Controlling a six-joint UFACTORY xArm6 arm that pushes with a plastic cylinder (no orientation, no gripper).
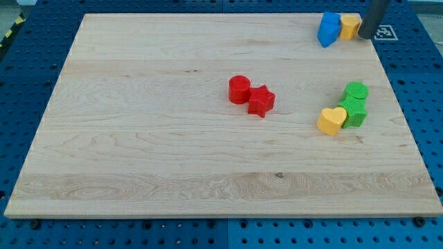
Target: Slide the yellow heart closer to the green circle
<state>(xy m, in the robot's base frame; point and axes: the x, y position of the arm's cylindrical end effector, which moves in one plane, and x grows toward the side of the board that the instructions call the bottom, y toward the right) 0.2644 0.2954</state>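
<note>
A wooden board (208, 159) lies on a blue perforated table, seen from above at a slant. Every place below is given relative to the yellow heart (332, 120), which sits toward the view's right side of the board, a little below mid-height.

Touching the heart on its right is a green block (354, 111) with ridged, star-like edges. Just above that block, and touching it, sits the green circle (357, 90). So the green circle lies up and to the right of the heart, very near but apparently not in contact, with the ridged green block wedged between them on the right.

My tip (365, 37) is far above the heart and slightly to its right, near the board's top right corner. It is a bare dark rod that holds nothing. It stands just right of a small yellow-orange block (351, 26), seemingly touching it, and a blue block (329, 29) sits just left of that one.

From the tip, the heart lies well down the view and a little left. The green pair stands almost directly on that line. A push toward the green circle would probably need the tip below and left of the heart, so it could swing around the green pair's right side.

A red cylinder (239, 89) and a red star (261, 101), touching each other, lie well left of the heart and seem clear of that route.
</note>
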